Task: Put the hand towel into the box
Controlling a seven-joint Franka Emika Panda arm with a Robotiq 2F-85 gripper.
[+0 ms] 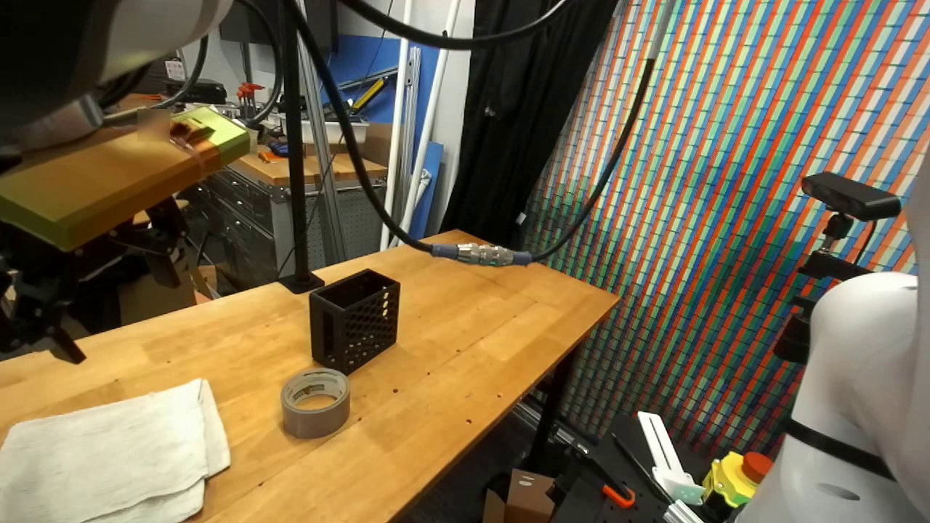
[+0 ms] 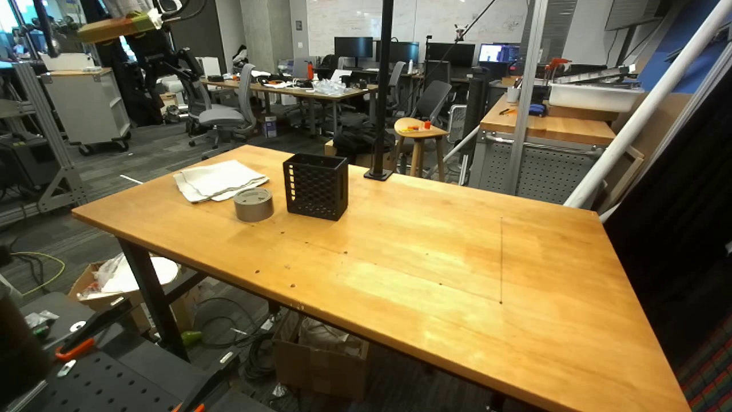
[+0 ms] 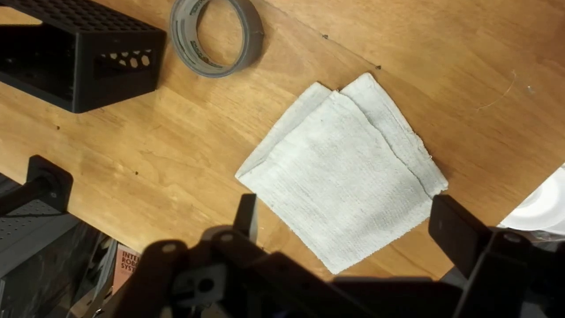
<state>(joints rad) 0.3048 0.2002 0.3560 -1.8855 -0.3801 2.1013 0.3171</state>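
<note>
Box (image 3: 88, 57) ptly outside wrist vw.

a robotics lab, open to an office area. the lab shows in an exterior view: a white robot arm (image 1: 864, 349), a mounted camera (image 1: 850, 196) and a red emergency-stop button (image 1: 757, 466) on a yellow housing (image 1: 726, 481). an aluminium-profile frame (image 2: 43, 120) and a wood-topped workbench (image 2: 560, 127) with a perforated side panel (image 2: 546, 170) add a workshop note. further back are swivel chairs (image 2: 222, 116), a cluttered desk (image 2: 291, 92), monitors (image 2: 353, 47) and a written-on whiteboard (image 2: 349, 20). in the wrist view, a book (image 3: 123, 270) partly reads "inte", "robo", "syste".
</note>
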